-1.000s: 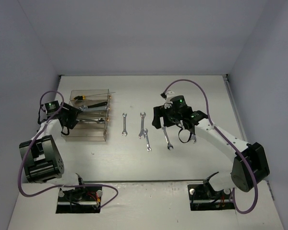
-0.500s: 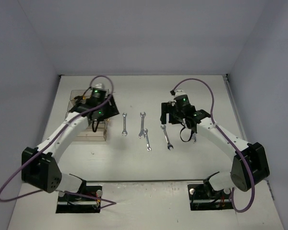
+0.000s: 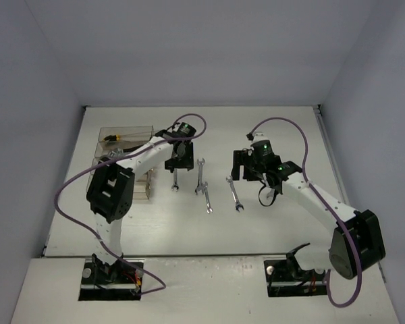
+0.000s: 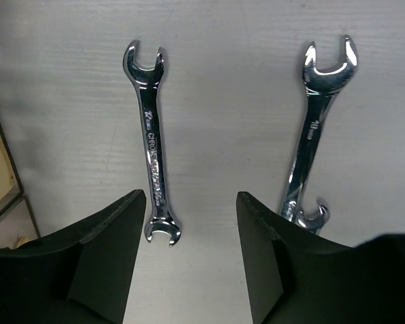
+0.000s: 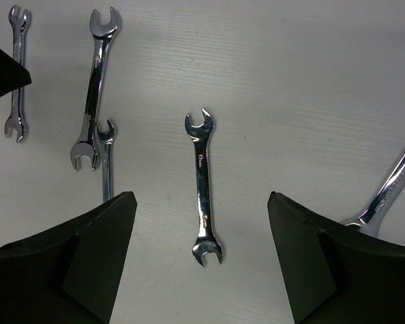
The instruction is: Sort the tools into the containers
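Several silver wrenches lie on the white table. My left gripper (image 3: 178, 163) hangs open and empty above a small wrench (image 3: 175, 175). In the left wrist view that small wrench (image 4: 153, 142) lies just ahead of the left gripper (image 4: 191, 199), nearer the left finger, with a longer wrench (image 4: 317, 128) to its right. My right gripper (image 3: 244, 173) is open and empty above another wrench (image 3: 235, 194). In the right wrist view this wrench (image 5: 204, 189) lies lengthwise in the middle of the right gripper (image 5: 201, 198). The clear containers (image 3: 121, 177) stand at the left and hold tools, one with a yellow-black handle (image 3: 111, 138).
Two more wrenches (image 3: 200, 174) (image 3: 207, 198) lie overlapping between my grippers. A further wrench (image 5: 390, 187) lies at the right, partly under my right arm. The containers' wire-like edge (image 4: 1, 169) shows at the left of the left wrist view. Grey walls close the table's back and sides.
My left arm has swung from the containers rightward to above the small wrench. My right gripper has shifted a little to the right, above its wrench.
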Controlling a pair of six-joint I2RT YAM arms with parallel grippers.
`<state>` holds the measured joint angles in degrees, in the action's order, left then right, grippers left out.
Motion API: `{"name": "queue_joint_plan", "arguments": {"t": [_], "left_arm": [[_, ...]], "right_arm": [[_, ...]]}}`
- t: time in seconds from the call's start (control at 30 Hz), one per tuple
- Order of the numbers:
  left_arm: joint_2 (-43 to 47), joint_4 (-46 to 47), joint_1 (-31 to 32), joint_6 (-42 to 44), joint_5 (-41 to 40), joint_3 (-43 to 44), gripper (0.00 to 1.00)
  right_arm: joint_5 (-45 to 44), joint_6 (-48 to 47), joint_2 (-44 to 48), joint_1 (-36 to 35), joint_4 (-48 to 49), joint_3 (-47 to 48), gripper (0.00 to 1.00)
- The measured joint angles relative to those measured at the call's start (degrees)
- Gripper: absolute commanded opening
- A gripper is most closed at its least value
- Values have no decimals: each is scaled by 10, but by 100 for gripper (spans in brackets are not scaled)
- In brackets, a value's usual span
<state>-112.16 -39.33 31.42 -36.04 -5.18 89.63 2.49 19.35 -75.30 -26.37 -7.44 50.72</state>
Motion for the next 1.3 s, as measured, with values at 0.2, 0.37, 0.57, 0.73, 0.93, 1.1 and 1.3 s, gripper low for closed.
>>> {"name": "queue_joint_plan", "arguments": {"t": [0.2, 0.37, 0.57, 0.73, 0.93, 1.1, 1.3], "left_arm": [[-59, -14, -19, 1, 6, 16, 50], [-76, -21, -40, 1, 11, 20, 42], [-88, -21, -44, 1, 18, 35, 25], [-91, -17, -43, 0, 31, 39, 0], [-84, -9, -44, -3, 41, 30, 0], [-31, -15, -44, -25, 51, -32, 0], [86, -22, -44, -67, 52, -72, 0]], "right_arm": [[2, 0, 41, 5, -1, -17, 76], [4, 1, 43, 6, -1, -22, 76], [4, 0, 43, 6, -1, -22, 76], [5, 0, 43, 8, -1, -22, 76], [5, 0, 43, 9, -1, -22, 76], [7, -1, 43, 9, -1, -24, 76], [10, -4, 43, 12, -1, -25, 76]]}}
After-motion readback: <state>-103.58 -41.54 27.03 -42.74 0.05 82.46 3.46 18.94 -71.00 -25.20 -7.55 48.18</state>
